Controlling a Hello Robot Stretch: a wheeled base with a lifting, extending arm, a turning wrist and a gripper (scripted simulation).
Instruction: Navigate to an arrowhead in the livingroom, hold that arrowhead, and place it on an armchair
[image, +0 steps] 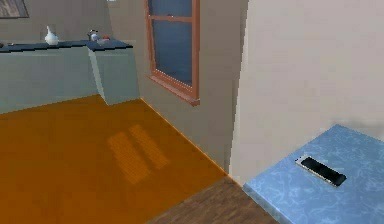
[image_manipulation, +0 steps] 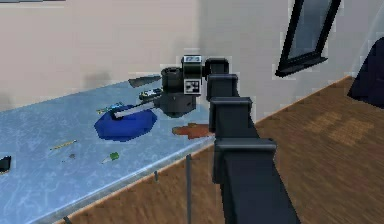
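Observation:
A blue table (image_manipulation: 60, 175) stands against a pale wall in the arm side view. On it lies a dark blue dish (image_manipulation: 125, 124). The gripper (image_manipulation: 138, 105) reaches out from the dark arm (image_manipulation: 235, 140), with its fingers at the dish. I cannot tell whether it holds anything. A small flat reddish-brown thing (image_manipulation: 192, 131), possibly the arrowhead, lies at the table's near edge beside the arm. The same table's corner (image: 300, 195) shows at the forward view's lower right.
A dark flat phone-like slab (image: 321, 170) lies on the table corner. Small green and thin bits (image_manipulation: 65, 146) are scattered on the tabletop. Ahead lie orange floor (image: 90, 150), a brown-framed window (image: 172, 45) and pale counters (image: 50, 70) bearing a white vase (image: 51, 36).

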